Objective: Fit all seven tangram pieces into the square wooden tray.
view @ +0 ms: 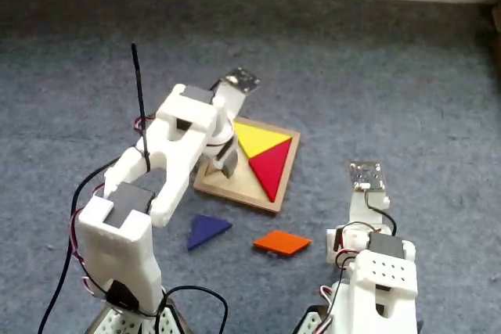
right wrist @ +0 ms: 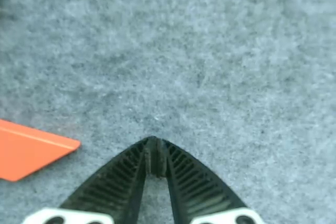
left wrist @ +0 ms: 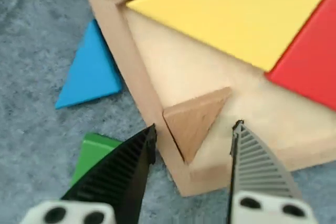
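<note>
Your left end effector (left wrist: 194, 126) hangs wide over the tan triangle (left wrist: 195, 120) in the tray (left wrist: 124, 51)'s near-left corner; the right end effector (right wrist: 153, 142) is closed, empty.

White left arm (view: 168, 162) stretches forward, left gripper (left wrist: 194, 127) angled down, jaws apart; white right arm (view: 380, 279) sits drawn back, right gripper (right wrist: 156, 142) closed.

We log: tray (view: 243, 202) mid-carpet (view: 391, 76) | in it, big triangle (view: 258, 140) at the back, second big triangle (view: 270, 168) to its right, small triangle (left wrist: 195, 119) in a corner | outer triangle (left wrist: 92, 69) and piece (left wrist: 92, 153) just outside the rim | front triangle (view: 207, 230) before the tray, parallelogram (view: 282, 242) right of it
</note>
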You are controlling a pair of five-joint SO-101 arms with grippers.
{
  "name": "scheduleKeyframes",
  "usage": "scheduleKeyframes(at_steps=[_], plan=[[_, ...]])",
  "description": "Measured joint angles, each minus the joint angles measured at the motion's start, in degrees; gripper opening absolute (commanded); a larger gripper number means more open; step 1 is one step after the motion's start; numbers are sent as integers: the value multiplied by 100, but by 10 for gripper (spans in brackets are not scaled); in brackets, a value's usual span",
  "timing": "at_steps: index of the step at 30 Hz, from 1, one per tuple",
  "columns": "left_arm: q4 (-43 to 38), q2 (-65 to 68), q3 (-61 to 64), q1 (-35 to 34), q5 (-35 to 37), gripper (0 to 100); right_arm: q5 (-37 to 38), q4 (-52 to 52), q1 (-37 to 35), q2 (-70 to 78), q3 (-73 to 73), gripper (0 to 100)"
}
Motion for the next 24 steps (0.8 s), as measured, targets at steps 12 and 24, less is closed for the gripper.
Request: scheduleKeyframes(at_steps=[12,24], plan=[[862,-369,-721,-123,-510,241,0,0,0,-9,0,5],[492,167,-721,-255,-519,186,0,0,0,-9,0,5]])
